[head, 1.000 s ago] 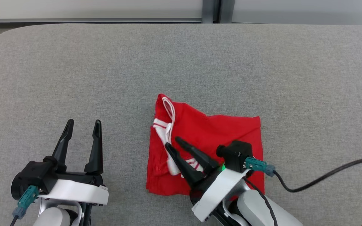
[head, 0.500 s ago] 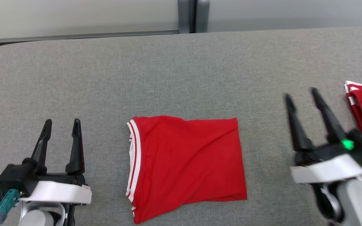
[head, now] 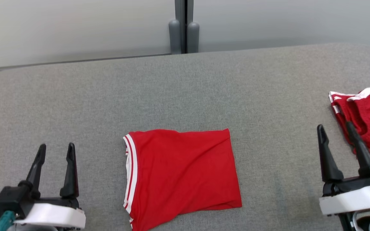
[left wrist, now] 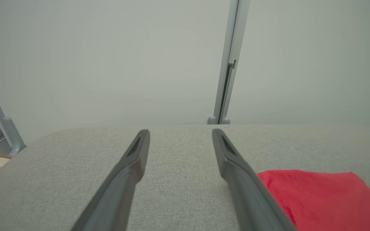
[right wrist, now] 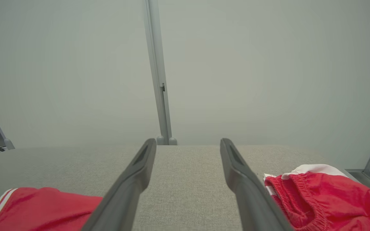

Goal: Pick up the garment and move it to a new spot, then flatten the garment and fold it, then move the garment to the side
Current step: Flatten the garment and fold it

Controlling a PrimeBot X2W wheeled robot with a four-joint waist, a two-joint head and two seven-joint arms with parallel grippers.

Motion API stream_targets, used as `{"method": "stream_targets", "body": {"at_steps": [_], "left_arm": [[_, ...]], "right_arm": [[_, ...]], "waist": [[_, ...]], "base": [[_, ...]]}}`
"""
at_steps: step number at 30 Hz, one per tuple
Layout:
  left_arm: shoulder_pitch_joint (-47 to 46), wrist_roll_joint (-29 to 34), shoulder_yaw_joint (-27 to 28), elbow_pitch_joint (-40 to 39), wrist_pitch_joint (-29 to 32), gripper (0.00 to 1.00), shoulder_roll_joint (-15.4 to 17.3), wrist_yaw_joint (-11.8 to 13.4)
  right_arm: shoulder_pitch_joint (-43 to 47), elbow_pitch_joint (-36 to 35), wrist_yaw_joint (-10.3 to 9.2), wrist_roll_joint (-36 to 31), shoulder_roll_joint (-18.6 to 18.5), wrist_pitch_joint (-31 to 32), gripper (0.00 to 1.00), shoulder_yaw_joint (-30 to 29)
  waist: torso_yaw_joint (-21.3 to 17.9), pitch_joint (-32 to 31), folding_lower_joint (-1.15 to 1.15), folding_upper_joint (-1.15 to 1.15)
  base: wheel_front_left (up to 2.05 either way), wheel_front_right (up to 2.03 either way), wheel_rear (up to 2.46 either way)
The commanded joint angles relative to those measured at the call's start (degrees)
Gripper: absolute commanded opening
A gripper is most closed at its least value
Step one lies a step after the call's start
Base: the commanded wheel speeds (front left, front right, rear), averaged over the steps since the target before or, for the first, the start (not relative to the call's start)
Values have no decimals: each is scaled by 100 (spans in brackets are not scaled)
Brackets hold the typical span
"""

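The garment [head: 181, 173] is red with white stripes along its left hem. It lies folded in a flat rectangle at the front middle of the grey padded table [head: 185, 89]. It also shows in the left wrist view as the garment [left wrist: 320, 195] and in the right wrist view as the garment [right wrist: 40, 208]. My left gripper [head: 57, 146] hovers open to its left, apart from it, with nothing between its fingers [left wrist: 181, 131]. My right gripper [head: 332, 125] stands open well to the garment's right, holding nothing [right wrist: 188, 141].
A second red and white piece of clothing [head: 365, 122] lies bunched at the table's right edge, just beyond my right gripper's outer finger; it shows again [right wrist: 326, 199] in the right wrist view. A pale wall with a grey post [head: 183, 32] runs behind the table.
My right gripper has opened, left the garment and swung to the right. The garment, rumpled before, now lies as a flat folded rectangle. The head view has shifted too.
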Motion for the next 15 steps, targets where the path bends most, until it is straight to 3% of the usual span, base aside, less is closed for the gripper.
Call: {"method": "stream_targets", "body": {"at_steps": [1,15], "left_arm": [[102,26,-27,42,16,100,39,-25],[769,-62,-156,108,185,100,15,131]], "right_arm": [[147,19,-1,50,5,52,100,27],[964,-15,-1,206,-141,305,100,34]], "waist": [[-23,-242,0,0],[-84,-1102,0,0]], "base": [[0,0,0],[0,0,0]]}}
